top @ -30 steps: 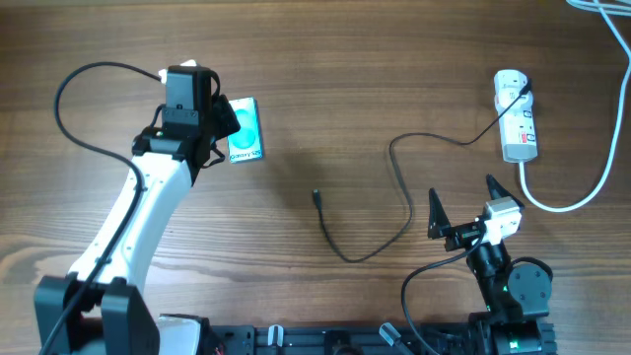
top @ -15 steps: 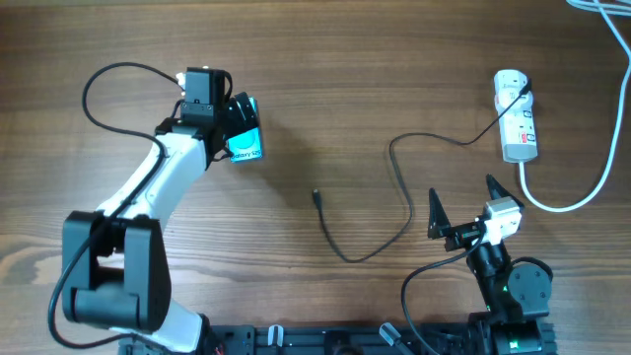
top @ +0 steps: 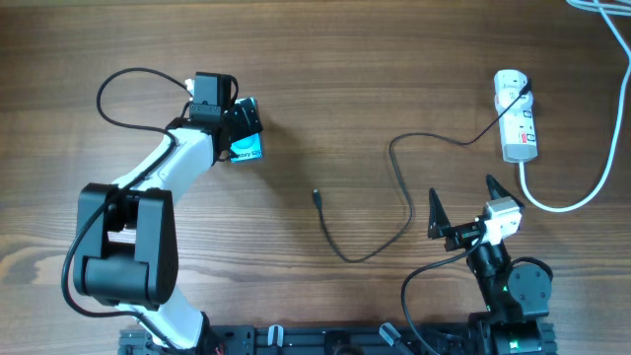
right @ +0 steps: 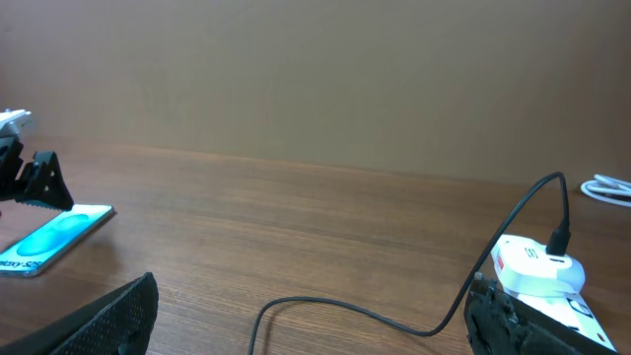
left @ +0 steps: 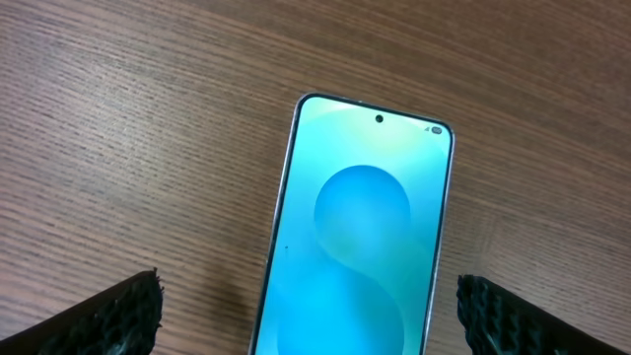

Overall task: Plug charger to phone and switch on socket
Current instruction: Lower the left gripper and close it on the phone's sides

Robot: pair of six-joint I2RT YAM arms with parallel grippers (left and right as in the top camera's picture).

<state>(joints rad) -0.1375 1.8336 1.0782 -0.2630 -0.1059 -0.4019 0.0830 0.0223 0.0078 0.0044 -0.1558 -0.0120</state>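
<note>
The left gripper (left: pixel 311 318) stands with jaws wide apart on either side of the flat teal-screened smartphone (left: pixel 365 227), which lies face up on the brown wooden worktop (top: pixel 315 69) in its left half toward the far edge; no contact shows. The thin black charger cable (top: pixel 411 215) runs from the white elongated power strip (top: pixel 517 116) near the far right corner, its small dark connector tip (top: pixel 316 197) lying free near the worktop's middle. The right gripper (top: pixel 461 189) is open and empty by the near edge, right.
</note>
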